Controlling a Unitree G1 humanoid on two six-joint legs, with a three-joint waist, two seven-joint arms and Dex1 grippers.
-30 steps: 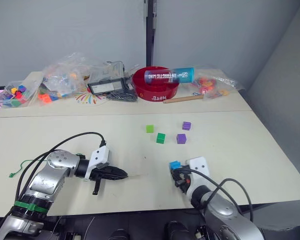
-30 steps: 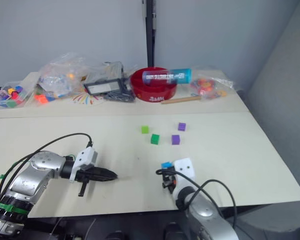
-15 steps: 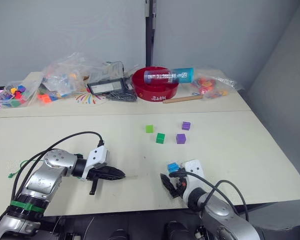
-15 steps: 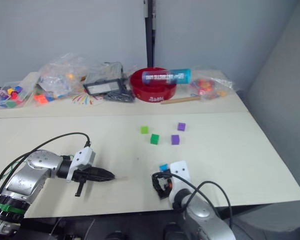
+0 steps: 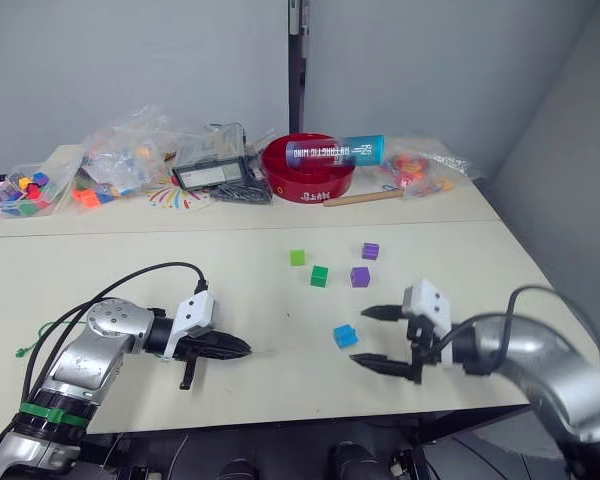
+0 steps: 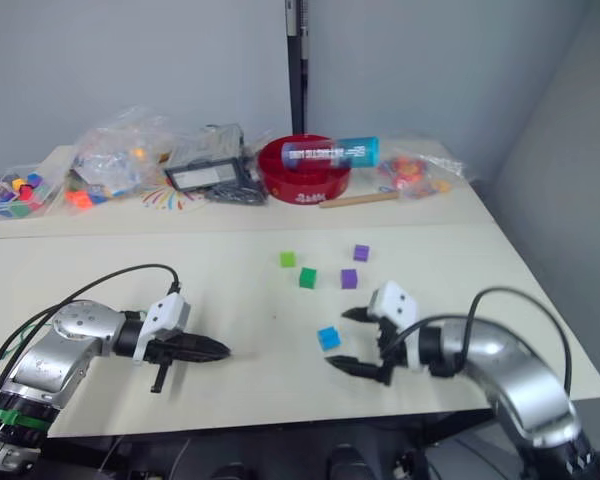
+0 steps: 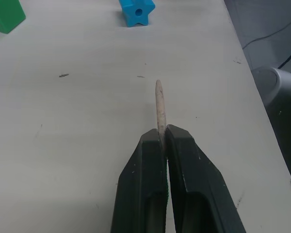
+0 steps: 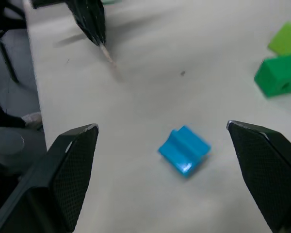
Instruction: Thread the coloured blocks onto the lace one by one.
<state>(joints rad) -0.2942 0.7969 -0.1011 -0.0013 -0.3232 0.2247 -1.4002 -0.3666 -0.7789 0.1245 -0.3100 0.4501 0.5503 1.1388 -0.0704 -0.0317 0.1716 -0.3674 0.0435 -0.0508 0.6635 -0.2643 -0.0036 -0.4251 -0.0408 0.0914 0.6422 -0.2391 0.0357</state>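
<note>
My left gripper (image 5: 236, 348) is shut on the lace's pale stiff tip (image 7: 158, 109), which points toward the bright blue block (image 5: 346, 336). The green lace (image 5: 38, 334) trails off behind the left arm. The blue block lies free on the table, between the wide-open fingers of my right gripper (image 5: 372, 338) and touching neither. In the right wrist view the block (image 8: 185, 150) sits ahead of the right gripper (image 8: 162, 127), with the left gripper's tip beyond it. Farther back lie a light green block (image 5: 298, 258), a dark green block (image 5: 320, 275) and two purple blocks (image 5: 370, 251) (image 5: 360, 277).
Along the table's back stand a red bowl (image 5: 310, 170) with a blue-capped tube across it, bags of toy pieces (image 5: 130, 150) (image 5: 420, 165), a clear box of small pieces (image 5: 25, 190), a black tray (image 5: 215, 175) and a wooden stick (image 5: 365, 198).
My right gripper has opened and let go of the blue block, which now lies on the table. The right arm has swung out to the right. The left gripper has held still.
</note>
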